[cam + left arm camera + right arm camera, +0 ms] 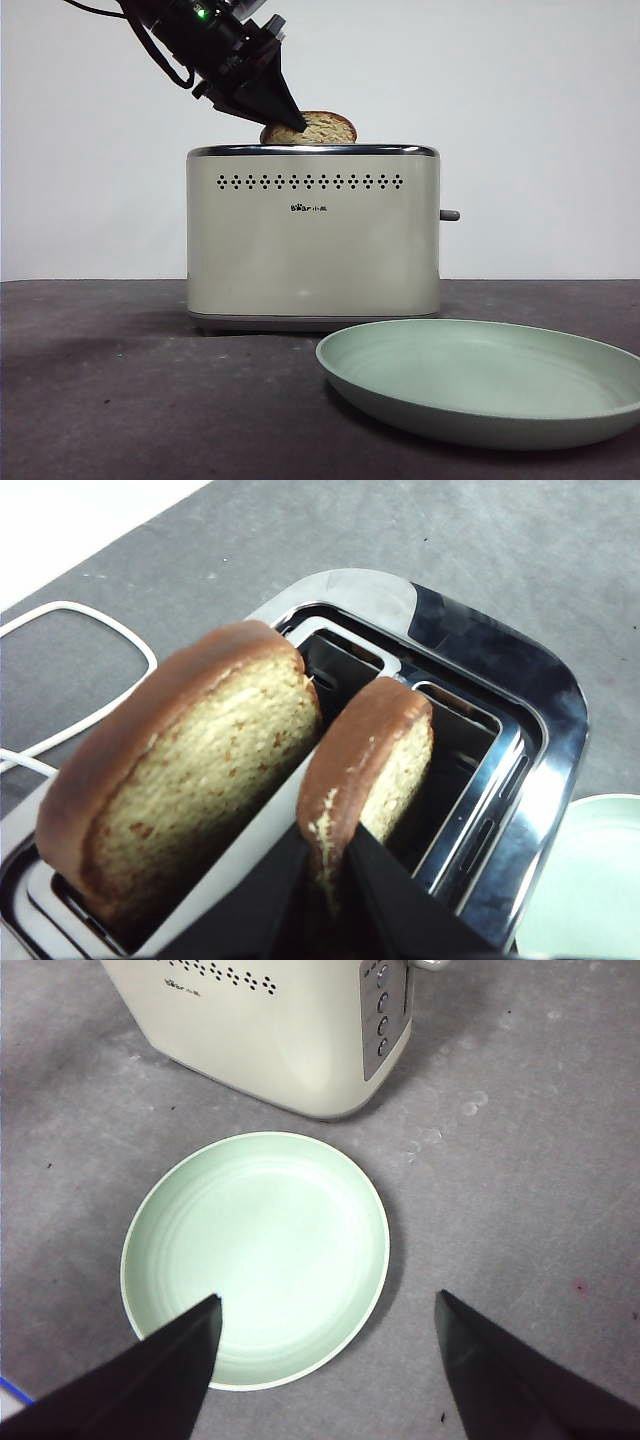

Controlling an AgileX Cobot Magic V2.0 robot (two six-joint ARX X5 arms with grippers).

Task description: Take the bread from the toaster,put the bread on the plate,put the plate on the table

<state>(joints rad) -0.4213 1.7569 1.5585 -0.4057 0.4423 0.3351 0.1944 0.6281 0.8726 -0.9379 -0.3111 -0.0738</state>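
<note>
The left gripper (330, 880) pinches the bread (370, 770) in the toaster (312, 240); lift straight up, clear of the slot; the right gripper (325, 1350) hangs partly open over the plate (255, 1255).

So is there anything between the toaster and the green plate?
No. In the right wrist view only bare table lies between the toaster and the plate; they sit apart, not touching.
</note>
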